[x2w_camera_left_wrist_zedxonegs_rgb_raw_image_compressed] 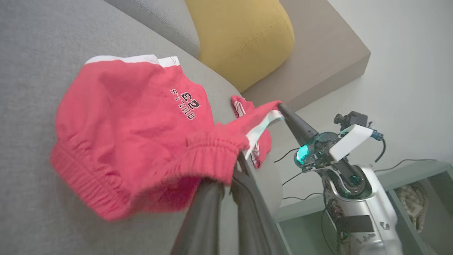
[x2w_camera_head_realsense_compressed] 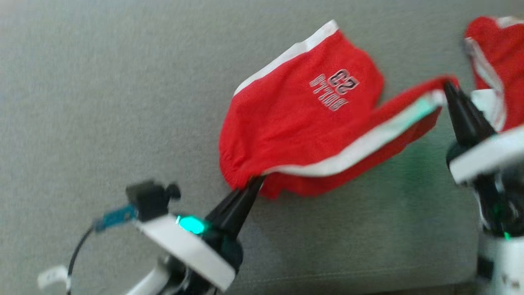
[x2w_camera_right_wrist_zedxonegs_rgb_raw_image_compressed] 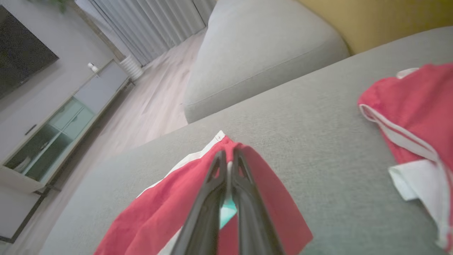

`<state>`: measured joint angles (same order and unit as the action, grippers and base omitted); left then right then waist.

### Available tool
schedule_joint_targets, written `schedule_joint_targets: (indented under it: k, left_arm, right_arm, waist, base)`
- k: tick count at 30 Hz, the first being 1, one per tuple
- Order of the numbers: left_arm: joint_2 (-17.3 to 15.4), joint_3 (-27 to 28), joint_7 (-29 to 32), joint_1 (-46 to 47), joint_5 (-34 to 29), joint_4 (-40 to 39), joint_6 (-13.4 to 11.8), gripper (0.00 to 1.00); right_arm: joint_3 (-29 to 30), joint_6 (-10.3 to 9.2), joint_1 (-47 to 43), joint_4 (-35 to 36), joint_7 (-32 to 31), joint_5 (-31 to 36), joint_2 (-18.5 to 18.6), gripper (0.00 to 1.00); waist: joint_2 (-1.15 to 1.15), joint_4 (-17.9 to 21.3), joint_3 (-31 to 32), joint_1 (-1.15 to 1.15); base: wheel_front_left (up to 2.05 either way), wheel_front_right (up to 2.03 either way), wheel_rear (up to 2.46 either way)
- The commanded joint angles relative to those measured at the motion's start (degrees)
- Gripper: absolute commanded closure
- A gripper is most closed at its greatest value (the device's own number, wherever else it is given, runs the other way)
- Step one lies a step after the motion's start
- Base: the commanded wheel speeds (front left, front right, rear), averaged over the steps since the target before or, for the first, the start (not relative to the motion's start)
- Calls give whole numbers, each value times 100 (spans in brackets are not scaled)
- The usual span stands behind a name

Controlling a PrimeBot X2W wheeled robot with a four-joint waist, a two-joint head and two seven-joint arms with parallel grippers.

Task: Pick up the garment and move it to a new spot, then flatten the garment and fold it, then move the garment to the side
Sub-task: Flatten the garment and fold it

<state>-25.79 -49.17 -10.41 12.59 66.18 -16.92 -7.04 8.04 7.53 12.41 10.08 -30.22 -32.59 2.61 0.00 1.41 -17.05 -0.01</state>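
Note:
Red shorts with white side stripes and a "BULLS 23" print hang partly lifted over the grey sofa seat. My left gripper is shut on the elastic waistband at the shorts' lower left corner; in the left wrist view that gripper pinches the gathered waistband. My right gripper is shut on the shorts' far right corner, pulling the striped edge taut. In the right wrist view its fingers clamp the red cloth.
A second red and white garment lies at the right, close behind my right gripper, and shows again. A yellow cushion leans at the sofa back. A pale cabinet stands on the wooden floor beyond the sofa.

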Motion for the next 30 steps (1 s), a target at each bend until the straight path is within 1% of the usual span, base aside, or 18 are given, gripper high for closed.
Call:
schedule_joint_targets:
  k: [1, 3, 6, 11, 12, 20, 27, 30]
  left_arm:
    - [28, 273, 59, 394, 86, -208, 31, 100]
    - [111, 330, 166, 658, 105, -127, 14, 100]
    - [155, 382, 196, 1009, -128, 156, -100, 100]
    - [384, 397, 278, 1357, -123, 597, -103, 100]
    - [384, 397, 278, 1357, -123, 597, -103, 100]
    - [717, 526, 233, 1709, 29, 1271, 28, 100]
    - [768, 520, 289, 1816, 29, 1708, -17, 100]
    - [682, 430, 288, 1887, -219, 1805, -165, 100]
  right_arm:
    - [-147, -4, 453, 33, -100, 81, 40, 100]
    - [-173, -4, 922, -232, -155, 237, 76, 100]
    - [-186, -4, 1502, -678, -179, 403, 118, 100]
    - [-123, -4, 2259, -1423, -197, 660, 236, 100]
    - [-123, -4, 2259, -1423, -197, 660, 236, 100]
    - [-232, -4, 2976, -2388, -49, 807, 406, 100]
    - [-579, -4, 3190, -2897, 152, 674, 490, 100]
    - [-704, -4, 3251, -2987, 205, 601, 496, 100]
  waist:
    - [0, -321, -402, 1]
    - [0, -463, -570, 1]
    - [0, -631, -693, 1]
    - [0, -841, -895, 1]
    - [0, -841, -895, 1]
    - [0, -1022, -976, 1]
    - [0, -1045, -912, 1]
    - [0, -1027, -996, 1]
  base:
    - [0, 0, 0]
    - [0, 0, 0]
    - [0, 0, 0]
    - [0, 0, 0]
    - [0, 0, 0]
    - [0, 0, 0]
    - [0, 0, 0]
    - [0, 0, 0]
